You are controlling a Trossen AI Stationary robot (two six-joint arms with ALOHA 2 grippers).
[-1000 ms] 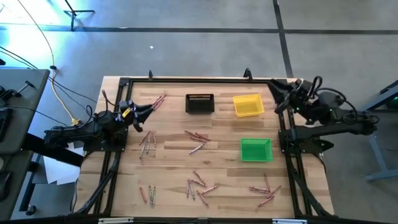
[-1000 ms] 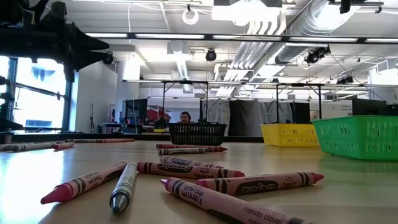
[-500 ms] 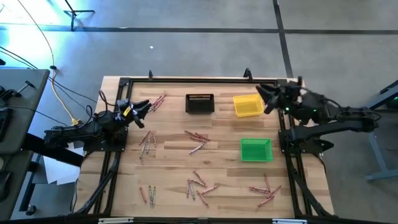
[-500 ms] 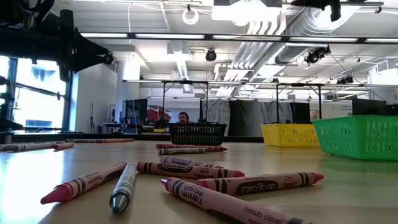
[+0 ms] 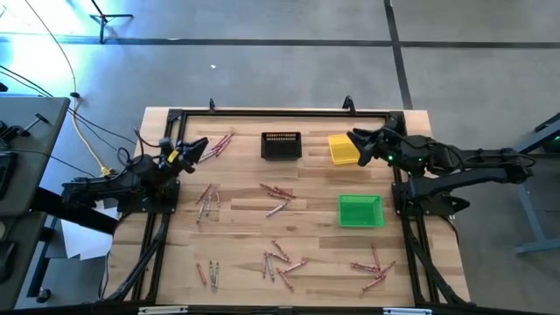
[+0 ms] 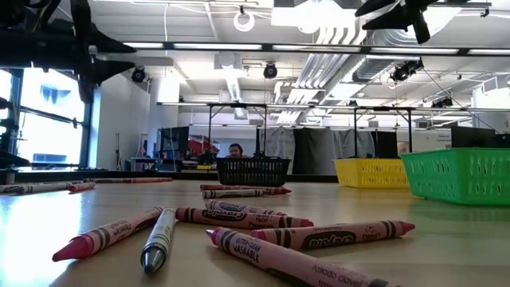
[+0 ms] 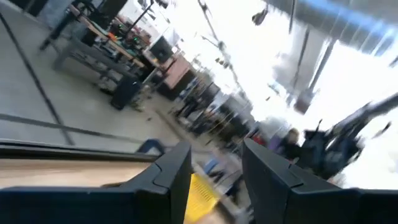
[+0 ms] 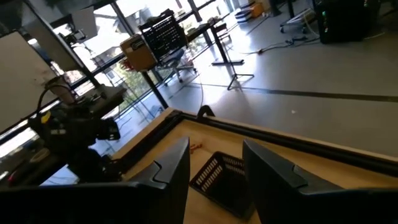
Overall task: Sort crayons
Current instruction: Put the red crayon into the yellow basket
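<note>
Many crayons lie flat and scattered on the wooden table (image 5: 236,232): clusters at the left (image 5: 207,201), the middle (image 5: 278,193), the near middle (image 5: 280,261), the near right (image 5: 372,271) and the far left (image 5: 224,140). Some lie close in the low view (image 6: 239,227). My left gripper (image 5: 201,145) hovers open beside the far-left cluster, above the table (image 6: 86,44). My right gripper (image 5: 353,137) hangs open, high over the yellow bin (image 5: 343,150), and shows at the top of the low view (image 6: 398,12). Neither gripper has anything between its fingers (image 7: 214,180) (image 8: 214,180).
At the far edge a black bin (image 5: 281,145) stands left of the yellow bin. A green bin (image 5: 360,211) stands at the right, nearer than the yellow one. Dark frame rails (image 5: 280,112) run round the table. Bare wood lies between the crayon clusters.
My right gripper has swung from over the table's far right part toward the left, sinking a little and rolling; it now hangs over the yellow bin. My left gripper has stayed in place but rolled and tipped slightly upward. No crayon has moved.
</note>
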